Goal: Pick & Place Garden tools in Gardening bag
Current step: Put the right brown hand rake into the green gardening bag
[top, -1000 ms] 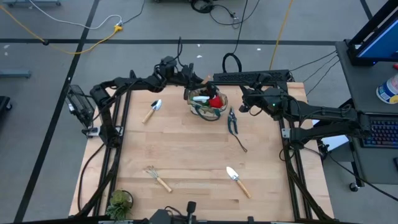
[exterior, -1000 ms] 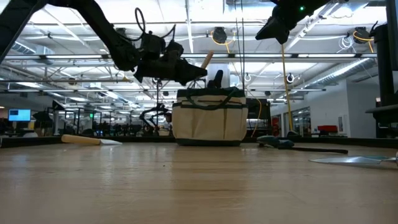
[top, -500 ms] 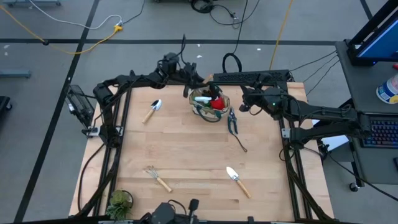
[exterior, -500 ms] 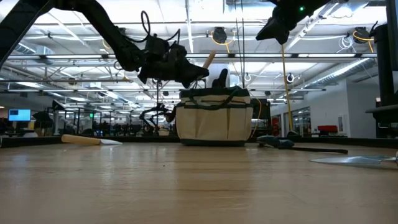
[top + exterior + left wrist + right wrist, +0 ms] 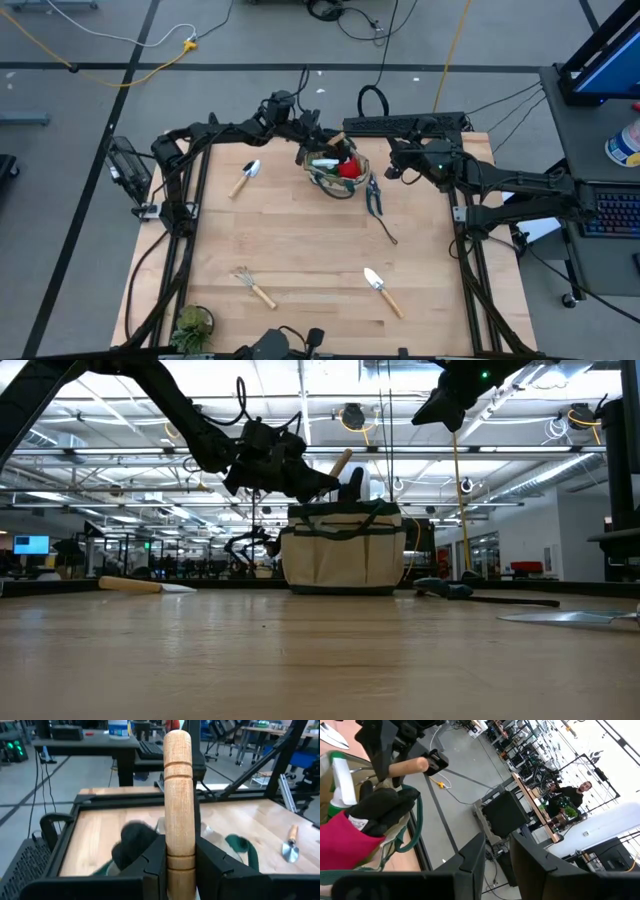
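Left hand (image 5: pixel 180 865) is clamped tight on a wooden-handled tool (image 5: pixel 179 795), poised at the rim of the gardening bag (image 5: pixel 338 172) at the far middle of the table (image 5: pixel 300 240). That bag is soft and already stuffed with a red-and-black item (image 5: pixel 346 166), so the tool could snag the rim, tip the bag, or slide back out. Right hand (image 5: pixel 495 857) hangs near the bag, fingers slightly apart, holding nothing

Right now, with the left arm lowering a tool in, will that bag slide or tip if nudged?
Probably slides: the bag looks like soft fabric resting free on smooth wood. Tipping seems unlikely, since it sits wide and low. The left end effector, gripping the wooden handle, could snag a loop.
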{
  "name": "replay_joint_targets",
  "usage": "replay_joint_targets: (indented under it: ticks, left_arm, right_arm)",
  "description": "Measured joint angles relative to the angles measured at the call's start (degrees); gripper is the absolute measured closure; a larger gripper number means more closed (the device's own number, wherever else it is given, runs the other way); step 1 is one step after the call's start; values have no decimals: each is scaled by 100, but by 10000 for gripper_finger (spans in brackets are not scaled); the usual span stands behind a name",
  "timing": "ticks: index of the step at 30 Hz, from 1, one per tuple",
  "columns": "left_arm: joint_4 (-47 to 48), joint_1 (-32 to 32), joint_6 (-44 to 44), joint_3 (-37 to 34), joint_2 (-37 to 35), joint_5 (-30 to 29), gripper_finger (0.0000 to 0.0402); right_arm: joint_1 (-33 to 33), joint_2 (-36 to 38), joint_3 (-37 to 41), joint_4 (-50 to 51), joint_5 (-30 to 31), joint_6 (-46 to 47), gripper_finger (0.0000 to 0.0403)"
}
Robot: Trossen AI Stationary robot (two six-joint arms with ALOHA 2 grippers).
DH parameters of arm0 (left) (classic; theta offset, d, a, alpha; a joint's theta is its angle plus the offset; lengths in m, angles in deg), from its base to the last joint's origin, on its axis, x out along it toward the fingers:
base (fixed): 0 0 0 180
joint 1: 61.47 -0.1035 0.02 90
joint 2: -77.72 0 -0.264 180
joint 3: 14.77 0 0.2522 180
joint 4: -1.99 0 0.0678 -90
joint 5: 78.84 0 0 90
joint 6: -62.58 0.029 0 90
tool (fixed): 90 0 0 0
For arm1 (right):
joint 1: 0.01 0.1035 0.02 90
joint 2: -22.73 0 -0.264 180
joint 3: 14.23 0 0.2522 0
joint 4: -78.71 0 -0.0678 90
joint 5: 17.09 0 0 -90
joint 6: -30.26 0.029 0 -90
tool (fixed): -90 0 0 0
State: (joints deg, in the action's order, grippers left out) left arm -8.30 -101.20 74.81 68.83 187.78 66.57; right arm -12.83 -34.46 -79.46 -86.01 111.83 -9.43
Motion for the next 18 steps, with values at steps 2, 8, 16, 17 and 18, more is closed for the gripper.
replay_joint_targets:
  ticks: [2, 8, 16, 17, 18]
  left_arm:
    - [39, -9, 43, 0, 0, -4, 332]
    - [-45, -35, 137, 0, 0, -309, 332]
    - [23, 47, 463, 0, -2, -663, 302]
    - [24, 52, 461, 0, -2, -682, 304]
    - [24, 55, 444, 0, -2, -700, 307]
  right_arm:
    - [0, 0, 0, 0, -2, 0, 323]
    - [0, 0, 0, 0, -4, 0, 323]
    - [0, 0, 0, -2, -6, 2, 323]
    - [0, 0, 0, -2, -7, 2, 323]
    - [0, 0, 0, -2, -7, 2, 323]
